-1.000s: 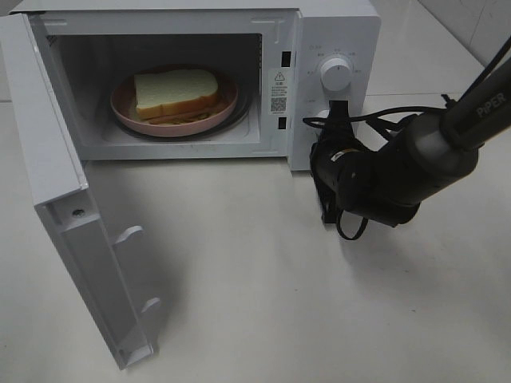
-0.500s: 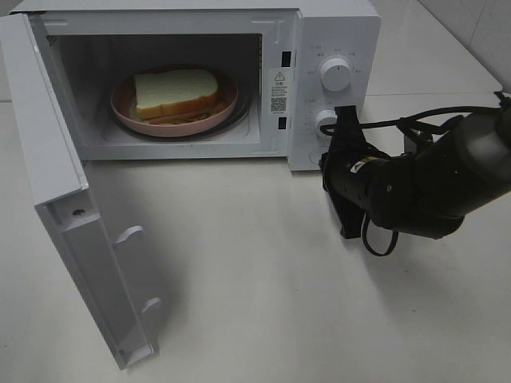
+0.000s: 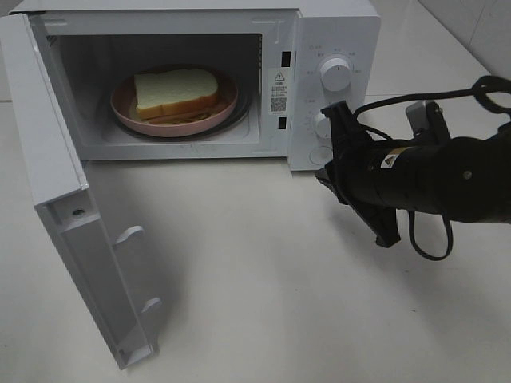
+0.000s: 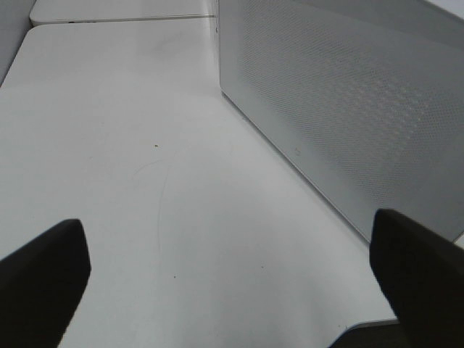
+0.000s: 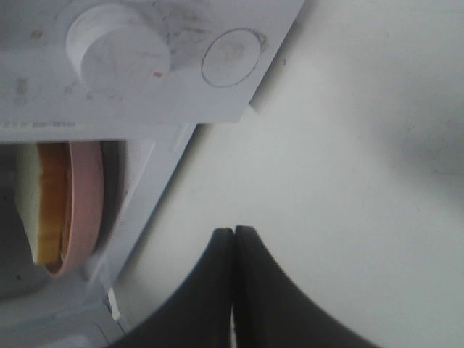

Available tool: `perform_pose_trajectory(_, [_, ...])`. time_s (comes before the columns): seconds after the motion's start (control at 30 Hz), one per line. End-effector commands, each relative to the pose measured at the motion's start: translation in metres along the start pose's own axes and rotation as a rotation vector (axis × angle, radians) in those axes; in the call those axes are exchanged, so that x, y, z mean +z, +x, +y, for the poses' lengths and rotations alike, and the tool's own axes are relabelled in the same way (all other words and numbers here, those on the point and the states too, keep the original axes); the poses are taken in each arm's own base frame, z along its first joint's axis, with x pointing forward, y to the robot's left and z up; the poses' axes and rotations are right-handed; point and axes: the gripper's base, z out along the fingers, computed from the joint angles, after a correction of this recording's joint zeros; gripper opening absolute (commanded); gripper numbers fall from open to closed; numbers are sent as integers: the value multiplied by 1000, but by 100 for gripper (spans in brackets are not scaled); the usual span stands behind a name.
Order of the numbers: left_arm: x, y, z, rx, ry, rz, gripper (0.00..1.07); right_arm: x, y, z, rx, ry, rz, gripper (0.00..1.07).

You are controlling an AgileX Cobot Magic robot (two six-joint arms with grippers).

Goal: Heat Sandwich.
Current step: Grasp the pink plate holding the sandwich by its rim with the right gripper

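The sandwich (image 3: 176, 92), pale bread with a tan crust, lies on a round pink plate (image 3: 227, 105) inside the open microwave (image 3: 279, 32). The right wrist view catches the sandwich (image 5: 36, 203) and plate (image 5: 83, 210) edge-on. My right gripper (image 3: 326, 177) is shut with nothing in it, its tips (image 5: 233, 233) pressed together. It hovers just in front of the microwave's control panel, below the lower knob (image 3: 321, 124). My left gripper (image 4: 232, 290) is open and empty above bare table, beside the microwave's open door. It does not show in the exterior high view.
The microwave door (image 3: 72, 223) stands swung wide open at the left, reaching toward the front table edge. An upper knob (image 3: 336, 73) and a round button (image 5: 230, 56) sit on the control panel. Black cables (image 3: 399, 104) loop over the right arm.
My right arm has swung rightward and turned, its gripper staying shut near the control panel. The lower knob still partly shows. Sandwich and door have not moved.
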Motion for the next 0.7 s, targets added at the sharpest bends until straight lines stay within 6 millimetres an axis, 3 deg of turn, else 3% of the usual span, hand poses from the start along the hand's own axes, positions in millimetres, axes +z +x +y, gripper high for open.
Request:
perform_pose_trajectory(0.03, [-2,1,0,-1,-2,-30,98,-10,2,4,-126,11,47,0])
perform_pose_trajectory(0.13, [-2,1,0,-1,-2,-30,98,-23,4,6,-294,46,106,0])
perform_pose_trajectory(0.37, [-2,1,0,-1,-2,-30,98,-36,7,3,-489,118,193,0])
perform_pose_trajectory(0.7, [-2,1,0,-1,-2,-30,98,-49,7,30,-916,217,406,0])
